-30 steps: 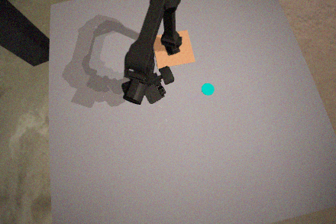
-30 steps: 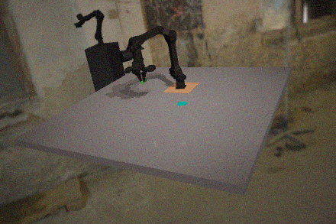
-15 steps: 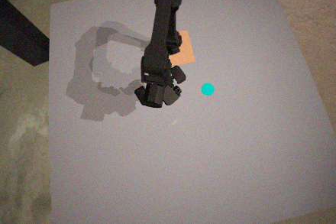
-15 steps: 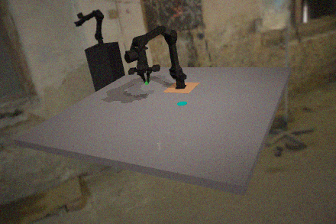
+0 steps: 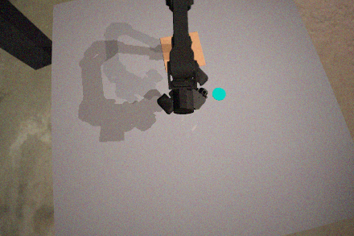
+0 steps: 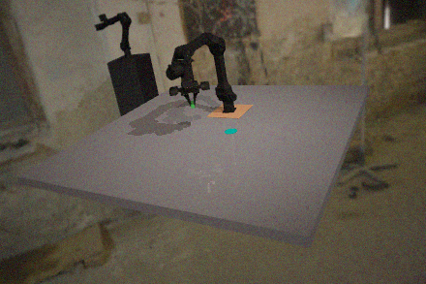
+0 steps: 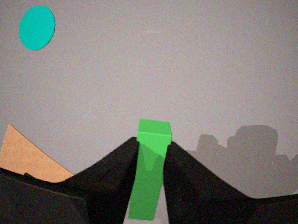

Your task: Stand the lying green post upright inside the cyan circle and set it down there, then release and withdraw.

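Gripper [image 7: 152,163] pinching one green post [image 7: 152,169] above the table [image 5: 241,171].
Jaws stand nearly together, clamped on the post's sides; its end juts past the fingertips. One cyan circle [image 5: 219,94] lies just beside the gripper; one orange plate [image 6: 242,110] lies under the arm's base.

End effector [image 7: 152,183] clamped, pointing down

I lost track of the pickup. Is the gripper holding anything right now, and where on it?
Yes: the gripper is shut on the green post, its fingers clamping the post's two long sides, with one end sticking out beyond the fingertips.
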`<state>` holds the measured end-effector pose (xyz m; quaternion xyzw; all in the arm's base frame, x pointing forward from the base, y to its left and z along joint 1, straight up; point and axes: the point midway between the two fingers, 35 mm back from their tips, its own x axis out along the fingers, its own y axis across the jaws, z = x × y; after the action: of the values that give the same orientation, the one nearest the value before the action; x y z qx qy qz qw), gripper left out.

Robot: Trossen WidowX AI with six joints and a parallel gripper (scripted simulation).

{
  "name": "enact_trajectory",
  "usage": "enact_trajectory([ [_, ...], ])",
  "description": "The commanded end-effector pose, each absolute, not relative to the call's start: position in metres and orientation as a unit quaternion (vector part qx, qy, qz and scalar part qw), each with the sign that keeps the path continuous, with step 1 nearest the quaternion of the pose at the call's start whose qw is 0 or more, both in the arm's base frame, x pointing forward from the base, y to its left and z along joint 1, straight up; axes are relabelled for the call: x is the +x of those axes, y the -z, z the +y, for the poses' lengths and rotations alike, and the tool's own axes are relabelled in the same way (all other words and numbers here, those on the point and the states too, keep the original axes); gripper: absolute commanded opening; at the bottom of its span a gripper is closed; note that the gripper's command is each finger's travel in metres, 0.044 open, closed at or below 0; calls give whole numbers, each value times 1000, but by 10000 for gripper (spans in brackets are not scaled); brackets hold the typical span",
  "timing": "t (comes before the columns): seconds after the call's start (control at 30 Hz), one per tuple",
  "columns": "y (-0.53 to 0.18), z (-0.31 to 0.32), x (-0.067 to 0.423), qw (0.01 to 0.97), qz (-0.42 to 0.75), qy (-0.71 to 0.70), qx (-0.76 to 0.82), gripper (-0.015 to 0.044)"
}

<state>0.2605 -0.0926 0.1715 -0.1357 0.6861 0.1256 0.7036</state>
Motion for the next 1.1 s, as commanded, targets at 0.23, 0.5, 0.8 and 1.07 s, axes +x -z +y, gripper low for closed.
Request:
enact_trajectory([
  [0.23,-174,-60,270,694,678,-167,-177,23],
  [0.5,-175,-35,274,686,669,-198,-207,23],
  [0.8,-177,-7,276,674,658,-232,-241,23],
  [1.07,-179,18,275,663,647,-263,-270,23],
])
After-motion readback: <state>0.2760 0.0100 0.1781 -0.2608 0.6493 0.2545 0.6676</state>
